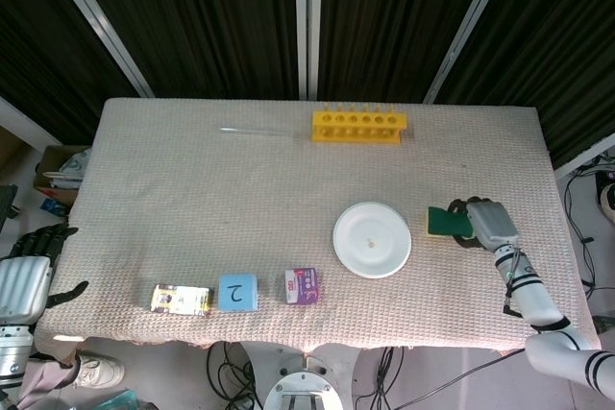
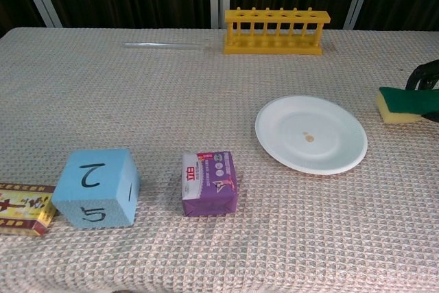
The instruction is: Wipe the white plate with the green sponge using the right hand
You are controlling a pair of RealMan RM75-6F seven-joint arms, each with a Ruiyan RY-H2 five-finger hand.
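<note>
The white plate (image 1: 372,239) (image 2: 311,133) lies on the cloth right of centre, with a small yellowish spot in its middle. To its right, my right hand (image 1: 483,223) (image 2: 426,80) grips the green sponge (image 1: 445,221) (image 2: 406,103), green on top and yellow beneath. The sponge is raised off the table and tilted, a short way from the plate's right rim. In the chest view only the dark fingers show at the frame's right edge. My left hand (image 1: 31,271) hangs off the table's left edge, fingers apart and holding nothing.
A yellow test-tube rack (image 1: 358,126) (image 2: 276,31) stands at the back, a clear tube (image 1: 255,131) left of it. Near the front lie a purple packet (image 1: 302,286) (image 2: 209,183), a blue cube (image 1: 237,292) (image 2: 97,186) and a yellow box (image 1: 181,300) (image 2: 24,208).
</note>
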